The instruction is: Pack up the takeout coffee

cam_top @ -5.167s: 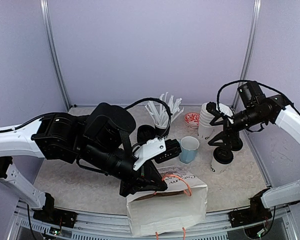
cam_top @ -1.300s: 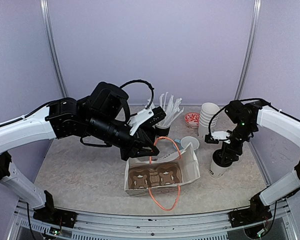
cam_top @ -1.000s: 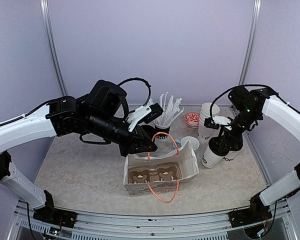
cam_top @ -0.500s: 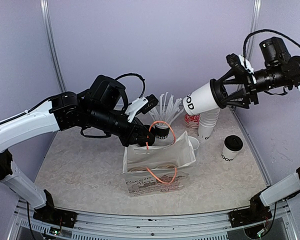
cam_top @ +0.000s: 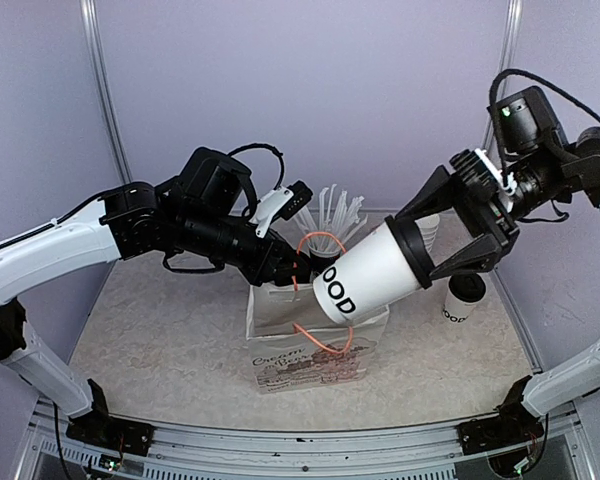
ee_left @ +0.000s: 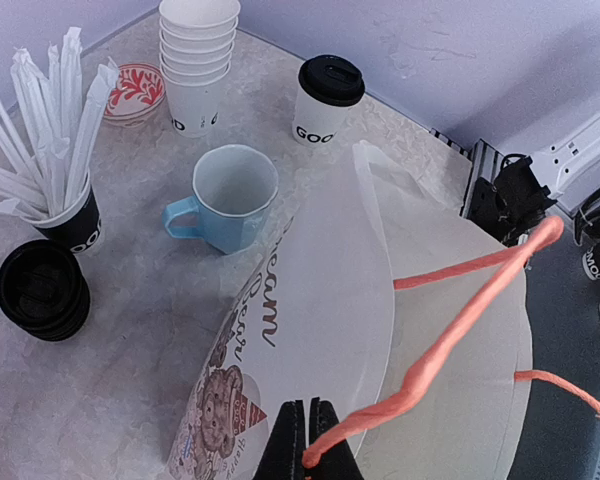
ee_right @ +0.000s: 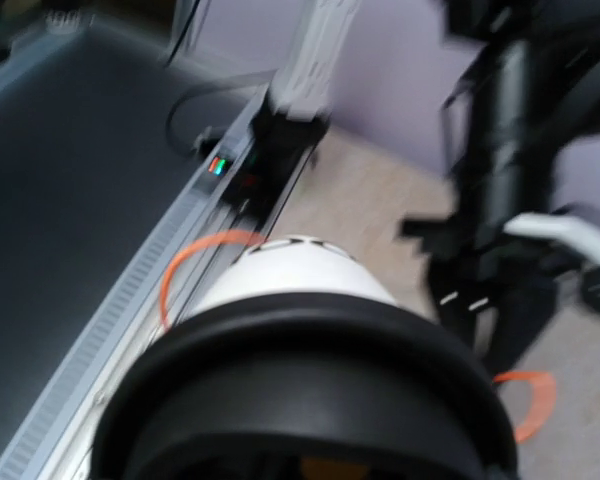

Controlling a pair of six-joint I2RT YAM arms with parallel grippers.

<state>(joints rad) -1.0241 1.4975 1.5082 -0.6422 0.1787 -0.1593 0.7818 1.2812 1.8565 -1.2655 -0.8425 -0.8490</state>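
**Cup Tilted Over the Bag**

The right pincer (cam_top: pixel 427 240) pinches a lidded GOOD cup (cam_top: pixel 365 282) at its black lid end. The cup is tilted, its base pointing down and away from the pincer toward the paper bag (cam_top: pixel 305 352). The left pincer (ee_left: pixel 308 445), pressed together, grips the bag's orange cord handle (ee_left: pixel 460 330), the bag just beneath it. The second lidded cup (cam_top: pixel 464 297) stands upright on the bench (cam_top: pixel 160 330), below the right pincer.

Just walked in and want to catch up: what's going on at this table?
The left arm's fingers pinch the orange handle of the white paper bag, holding it up. The right arm's fingers clamp a lidded coffee cup at its lid end, tilted in the air, base toward the bag. A second lidded cup stands on the table.
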